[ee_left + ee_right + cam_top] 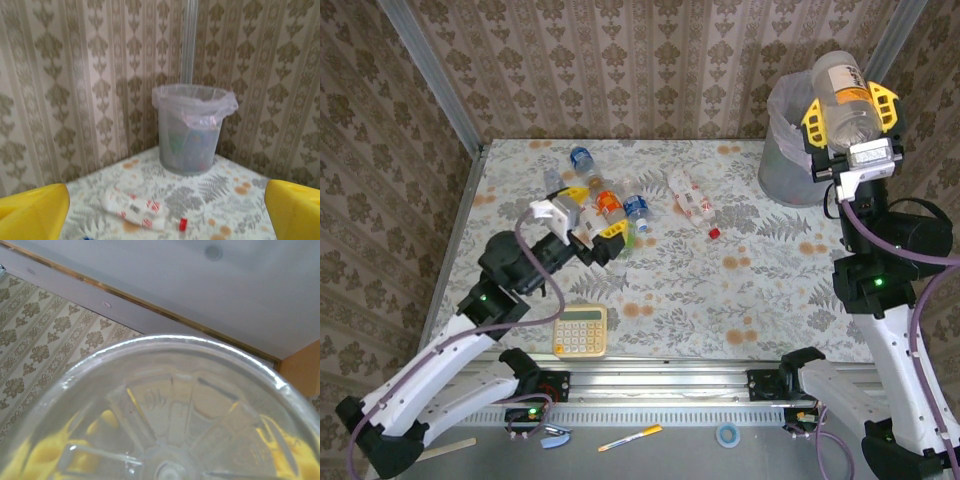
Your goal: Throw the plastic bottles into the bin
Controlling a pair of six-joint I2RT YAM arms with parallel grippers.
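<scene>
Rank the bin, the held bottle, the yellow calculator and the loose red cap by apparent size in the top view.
1. bin, partly hidden
2. held bottle, up nearer the camera, so unsure against the calculator
3. yellow calculator
4. red cap

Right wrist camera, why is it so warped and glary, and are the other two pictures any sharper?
Right wrist view: the clear bottle sits very close to the lens, so its ribbed base warps what's behind and glare streaks its rim. Left wrist view: the bin is slightly soft, the yellow fingers in the bottom corners blurred. Top view: evenly lit, sharp.
</scene>
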